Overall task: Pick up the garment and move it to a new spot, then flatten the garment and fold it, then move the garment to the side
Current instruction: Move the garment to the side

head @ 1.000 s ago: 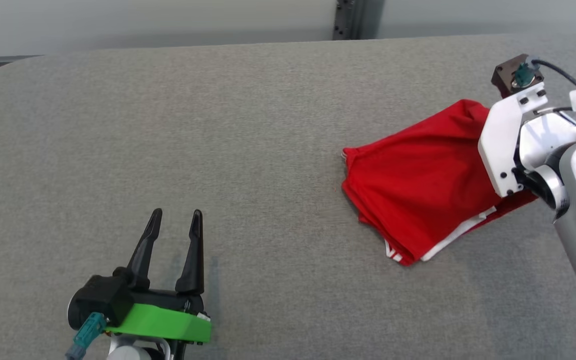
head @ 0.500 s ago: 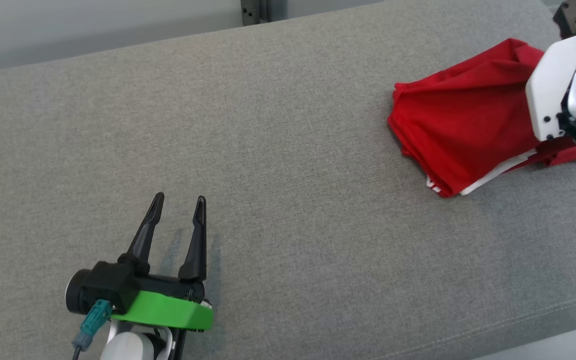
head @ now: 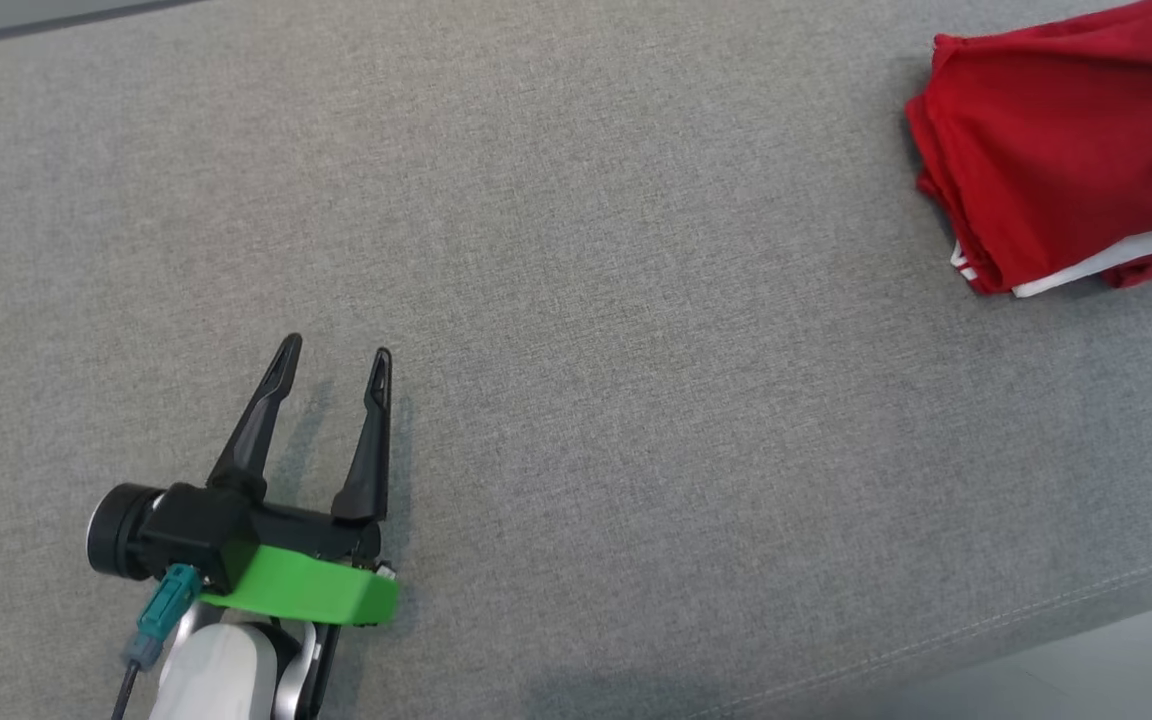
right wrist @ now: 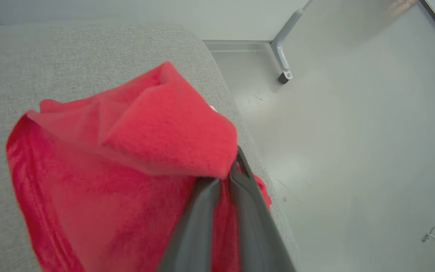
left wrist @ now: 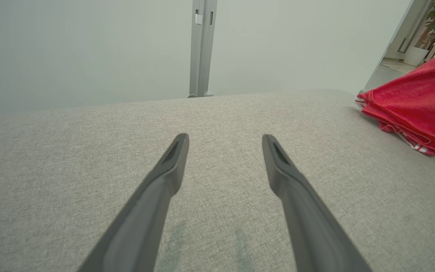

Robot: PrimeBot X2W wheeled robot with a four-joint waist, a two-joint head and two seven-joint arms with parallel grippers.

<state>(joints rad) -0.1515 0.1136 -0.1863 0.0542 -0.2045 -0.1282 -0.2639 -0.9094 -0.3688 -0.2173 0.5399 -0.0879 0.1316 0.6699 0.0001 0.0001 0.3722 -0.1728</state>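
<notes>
The garment (head: 1066,140) is a folded red cloth with white trim, lying at the far right of the grey cushioned surface (head: 576,300). It also shows at the right edge of the left wrist view (left wrist: 417,105). In the right wrist view my right gripper (right wrist: 227,170) is shut on a raised fold of the garment (right wrist: 127,151), close to the cushion's edge. My left gripper (head: 334,355) hovers low over the cushion at the lower left, open with nothing between its fingers (left wrist: 172,162), well apart from the garment.
The cushion's front edge (head: 1036,610) runs across the lower right, with pale floor beyond it. In the right wrist view bare floor (right wrist: 353,151) and a metal frame foot (right wrist: 283,75) lie beside the cushion. A wall post (left wrist: 201,49) stands behind.
The head camera has swung, so the cushion shifted up and left in the picture. The right arm has left the head view. The left gripper stays open and the right keeps its grip.
</notes>
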